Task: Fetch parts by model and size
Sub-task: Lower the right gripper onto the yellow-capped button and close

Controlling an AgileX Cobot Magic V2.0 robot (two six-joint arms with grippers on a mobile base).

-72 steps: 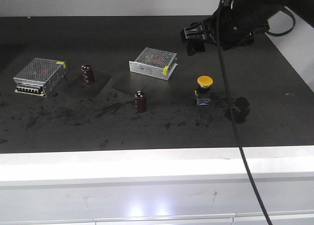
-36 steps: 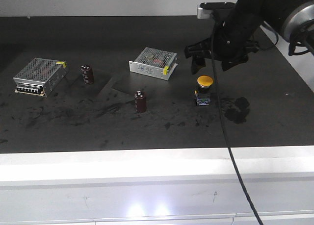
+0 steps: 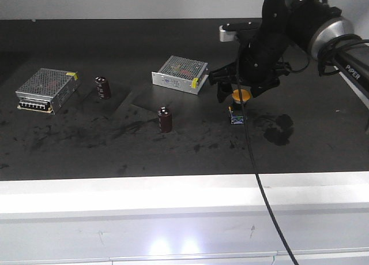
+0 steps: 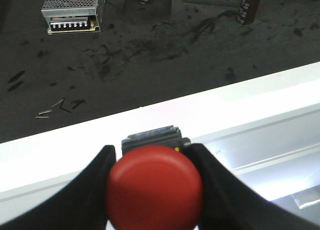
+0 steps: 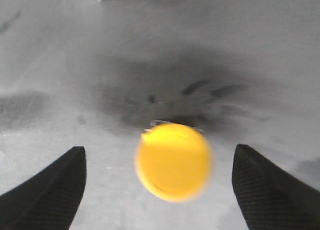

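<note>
**Red button in the left gripper, right gripper open over the yellow one**

I see the dark, scuffed bench (image 3: 86,155) across the front view, with a white ledge along its near edge. The right arm (image 3: 300,17) reaches in from the upper right. One perforated silver power-supply box (image 3: 46,89) lies far left and a second box (image 3: 180,73) sits near the middle. One brown capacitor (image 3: 103,87) stands just beside the left box and another capacitor (image 3: 165,119) stands in front of the middle box.

The right gripper (image 5: 159,151) is spread wide. Its fingers are on either side of the yellow-capped push-button (image 3: 240,95) and clear of it. That button stands upright on the bench with its long axis vertical, cap up, on its dark, blue-marked base. It looks blurred in the wrist view.

The left gripper (image 4: 152,149) is clamped on the red-capped push-button (image 4: 155,187) above the white ledge. Its cap faces the wrist camera and its base points away.
</note>
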